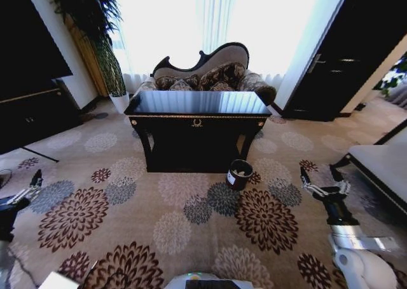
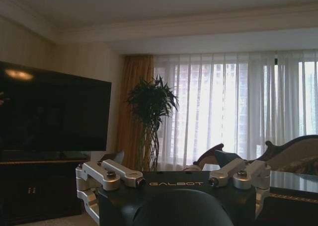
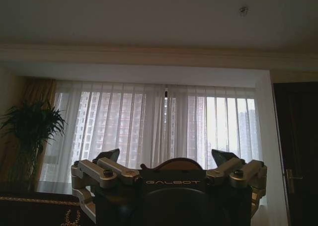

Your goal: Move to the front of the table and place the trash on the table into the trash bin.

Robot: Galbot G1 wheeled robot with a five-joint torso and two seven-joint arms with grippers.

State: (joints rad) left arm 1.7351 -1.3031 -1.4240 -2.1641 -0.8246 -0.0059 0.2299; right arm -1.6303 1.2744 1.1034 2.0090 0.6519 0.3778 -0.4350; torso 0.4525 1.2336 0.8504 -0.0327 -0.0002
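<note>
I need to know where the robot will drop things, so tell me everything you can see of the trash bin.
The trash bin is a small round dark cylinder with a white rectangular label on its side. It stands upright on the patterned carpet, just in front of the black table, by its front right leg as the robot sees it. Its top is open; what is inside cannot be made out. Nothing grips it: both grippers are held above table height and well short of it.
</note>
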